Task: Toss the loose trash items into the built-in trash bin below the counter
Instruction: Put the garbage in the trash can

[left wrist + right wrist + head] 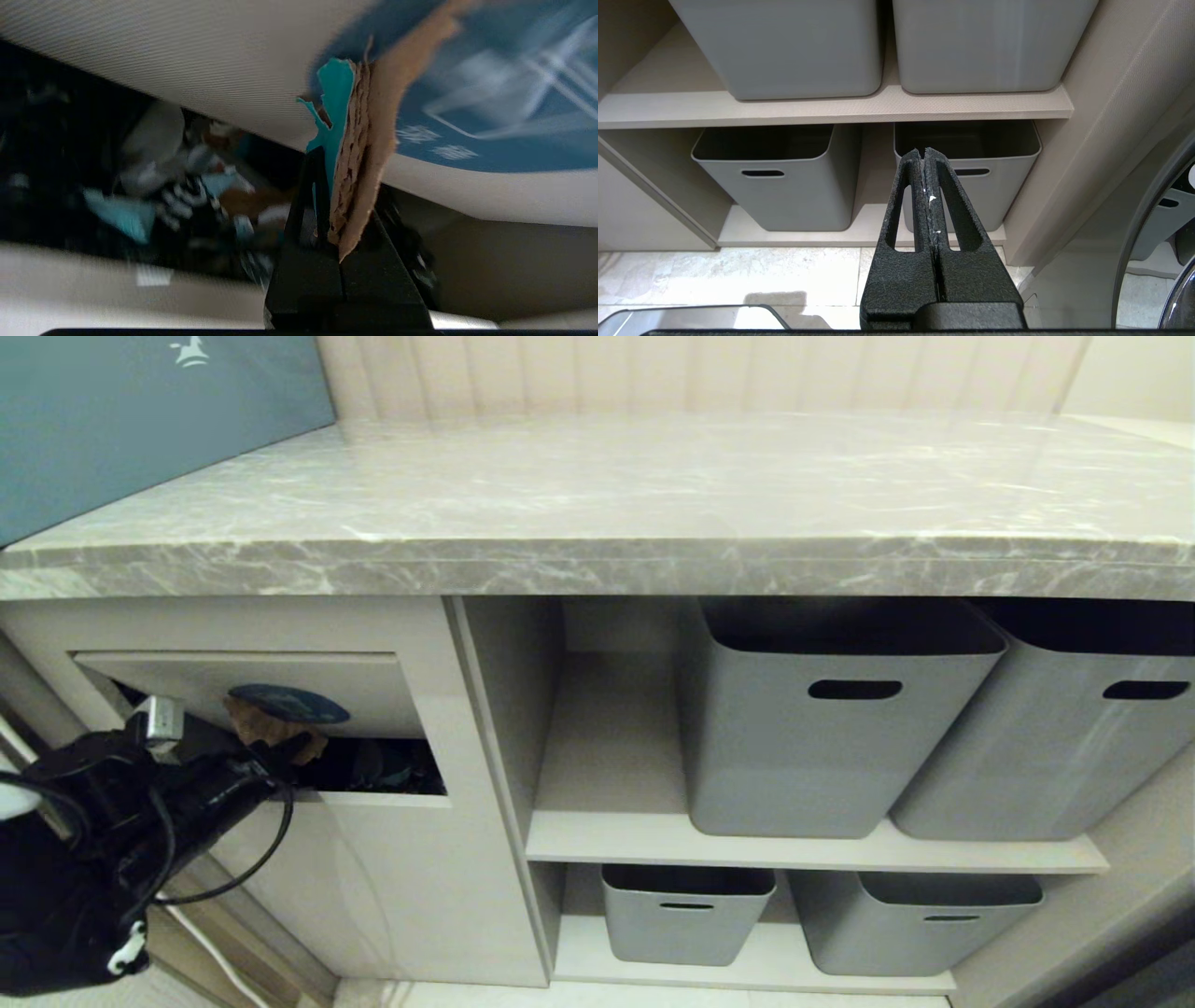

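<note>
My left gripper (288, 753) is shut on a loose trash item (264, 727), a tan cardboard scrap with turquoise tape (362, 154). It holds the scrap at the mouth of the built-in trash bin, whose beige flap (280, 678) with a blue oval sticker (291, 704) is tilted inward. The scrap stands up from the left gripper (348, 179) against the flap (210, 60) and sticker (490, 93). Earlier trash (187, 196) lies in the dark opening. The counter (597, 495) above is bare except for a long teal-blue box. My right gripper (925, 151) is shut and empty, low down, facing the lower tubs.
Two large grey tubs (840, 728) (1055, 737) fill the upper shelf right of the bin, and two smaller ones (686, 915) (910, 919) the lower shelf. A long teal-blue box (140, 420) lies on the counter's far left. Pale floor tiles (738, 275) show below.
</note>
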You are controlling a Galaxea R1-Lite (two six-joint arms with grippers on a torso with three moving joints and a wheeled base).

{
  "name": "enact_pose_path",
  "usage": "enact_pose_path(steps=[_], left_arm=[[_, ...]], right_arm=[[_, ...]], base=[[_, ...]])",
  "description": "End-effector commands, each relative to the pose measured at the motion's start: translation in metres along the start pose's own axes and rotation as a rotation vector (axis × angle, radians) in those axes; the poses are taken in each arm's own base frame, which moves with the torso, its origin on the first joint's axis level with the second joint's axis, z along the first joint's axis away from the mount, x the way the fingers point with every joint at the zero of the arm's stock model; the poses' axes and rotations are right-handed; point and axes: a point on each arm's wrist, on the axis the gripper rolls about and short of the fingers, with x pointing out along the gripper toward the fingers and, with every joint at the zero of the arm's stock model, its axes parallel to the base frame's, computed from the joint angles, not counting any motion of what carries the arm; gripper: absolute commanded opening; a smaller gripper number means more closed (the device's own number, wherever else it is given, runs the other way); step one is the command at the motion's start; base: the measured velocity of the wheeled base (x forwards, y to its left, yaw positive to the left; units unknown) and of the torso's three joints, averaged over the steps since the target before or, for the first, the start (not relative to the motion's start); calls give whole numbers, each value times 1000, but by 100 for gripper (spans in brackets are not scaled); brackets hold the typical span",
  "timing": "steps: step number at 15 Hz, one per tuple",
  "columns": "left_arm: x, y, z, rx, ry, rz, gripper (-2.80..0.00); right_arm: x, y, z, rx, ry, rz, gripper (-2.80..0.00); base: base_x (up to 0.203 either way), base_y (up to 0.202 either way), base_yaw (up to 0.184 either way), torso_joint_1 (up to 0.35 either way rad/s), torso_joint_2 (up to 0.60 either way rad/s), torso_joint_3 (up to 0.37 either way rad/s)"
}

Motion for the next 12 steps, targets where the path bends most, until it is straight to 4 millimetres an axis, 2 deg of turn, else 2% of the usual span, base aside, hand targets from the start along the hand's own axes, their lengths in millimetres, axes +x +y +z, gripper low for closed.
enact_pose_path(steps=[1,5,6,12], left_arm=[[9,6,-2,0,-7,-4,-280],[11,4,-2,-2,-10,-8,-280],[11,4,0,1,-15,-11,0],[9,2,4,6,-29,-13,0]], right_arm=[[0,0,0,0,1,-1,-280],[0,0,0,0,1,0,-280],[0,0,0,0,1,0,-280],[0,0,0,0,1,0,-280]], base=[[0,0,0,0,0,0],[0,0,0,0,0,0],[0,0,0,0,0,0],[0,0,0,0,0,0]])
